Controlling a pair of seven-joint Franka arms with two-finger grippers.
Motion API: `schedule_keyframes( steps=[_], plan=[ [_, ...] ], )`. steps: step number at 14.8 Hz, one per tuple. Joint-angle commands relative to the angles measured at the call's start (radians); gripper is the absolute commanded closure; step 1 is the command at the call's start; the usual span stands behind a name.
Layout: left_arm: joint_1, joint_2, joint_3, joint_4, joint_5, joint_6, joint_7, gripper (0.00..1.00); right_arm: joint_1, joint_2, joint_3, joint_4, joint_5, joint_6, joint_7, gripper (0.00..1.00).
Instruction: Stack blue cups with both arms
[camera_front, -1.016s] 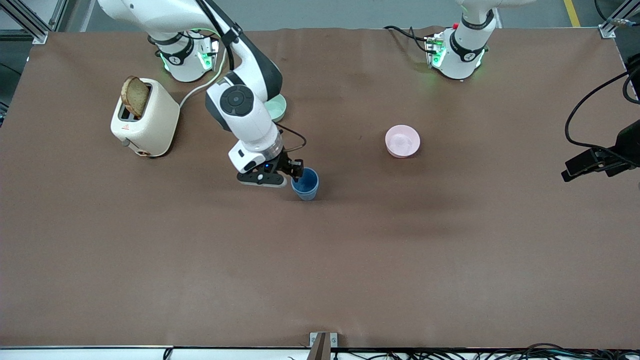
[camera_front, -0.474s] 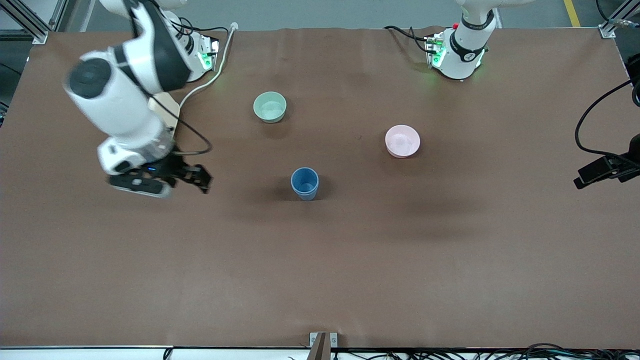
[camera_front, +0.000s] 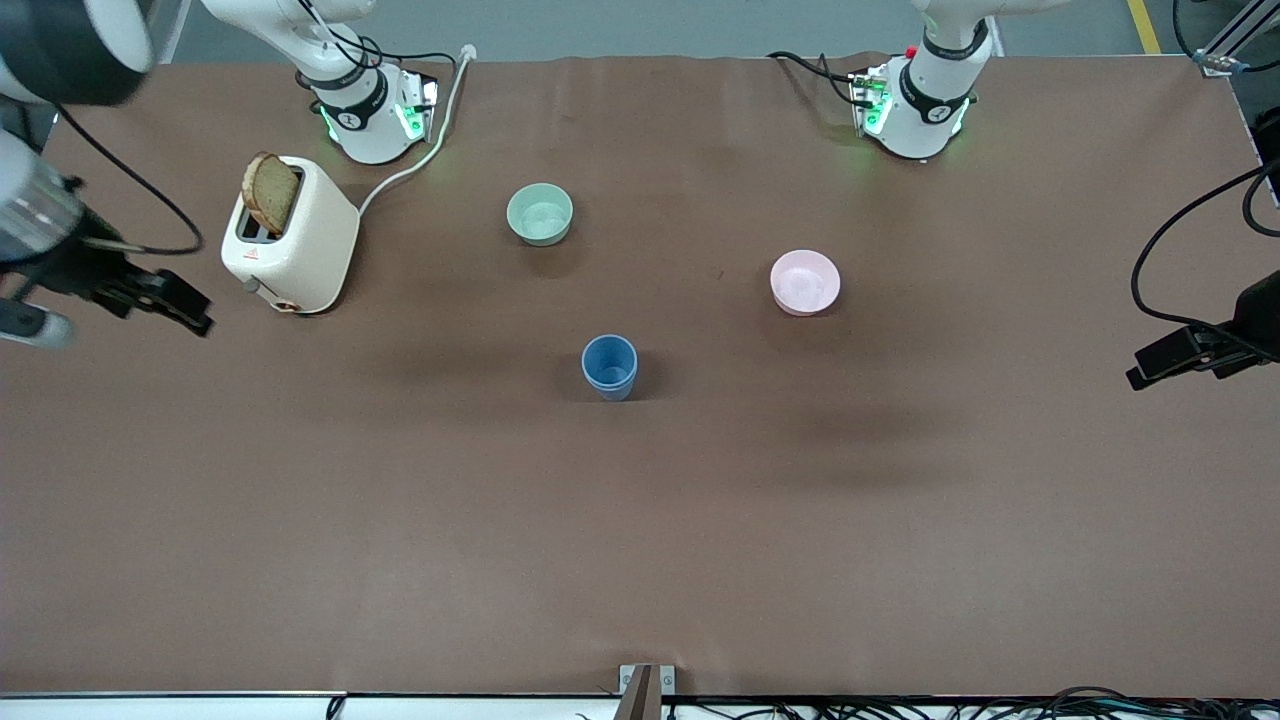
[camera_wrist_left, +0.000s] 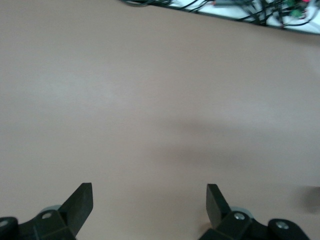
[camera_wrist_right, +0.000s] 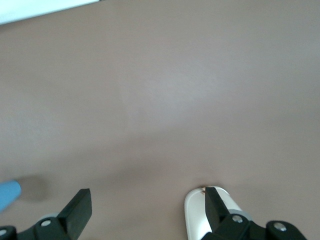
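Note:
The two blue cups (camera_front: 609, 366) stand upright near the table's middle, one nested in the other. No gripper touches them. My right gripper (camera_front: 178, 303) is open and empty, up over the table's edge at the right arm's end, beside the toaster. In the right wrist view, the right gripper (camera_wrist_right: 147, 207) has its jaws wide apart, and a sliver of blue cup (camera_wrist_right: 7, 196) shows at the frame's edge. My left gripper (camera_front: 1150, 362) waits over the table's edge at the left arm's end. In the left wrist view it (camera_wrist_left: 150, 207) is open over bare table.
A cream toaster (camera_front: 292, 245) with a slice of bread stands toward the right arm's end; its edge shows in the right wrist view (camera_wrist_right: 197, 215). A mint-green bowl (camera_front: 540, 214) and a pink bowl (camera_front: 805, 282) sit farther from the front camera than the cups.
My right gripper has let go of the cup's rim and swung away toward the right arm's end of the table. The cups stay nested. The left arm has barely moved.

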Motion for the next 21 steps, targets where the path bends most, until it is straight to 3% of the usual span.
schedule_keyframes(
  steps=[1,5,8,10,16,19,21],
  plan=[
    [0.004,-0.034,-0.027,0.005,-0.036,-0.056,0.019,0.0,-0.052,0.001,0.004,0.09,0.001,-0.142,-0.106,0.0],
    [0.01,-0.063,-0.063,-0.009,-0.006,-0.104,0.008,0.0,-0.077,-0.048,-0.027,0.103,0.027,-0.229,-0.203,0.0],
    [0.016,-0.118,-0.061,-0.086,0.008,-0.094,0.008,0.0,-0.073,-0.068,-0.059,0.093,0.035,-0.241,-0.249,0.0],
    [0.015,-0.131,-0.061,-0.112,0.059,-0.069,0.007,0.0,-0.071,-0.07,-0.097,0.083,0.094,-0.229,-0.279,0.0],
    [0.016,-0.09,-0.057,-0.052,0.084,-0.066,0.004,0.0,-0.04,-0.069,-0.098,0.079,0.047,-0.217,-0.35,0.01],
    [-0.103,-0.073,0.058,-0.021,0.084,-0.066,0.01,0.0,-0.039,-0.065,-0.091,0.079,0.047,-0.206,-0.345,0.01],
    [-0.103,-0.076,0.069,-0.021,0.081,-0.066,0.002,0.0,-0.039,-0.065,-0.091,0.079,0.048,-0.206,-0.345,0.0]
  ],
)
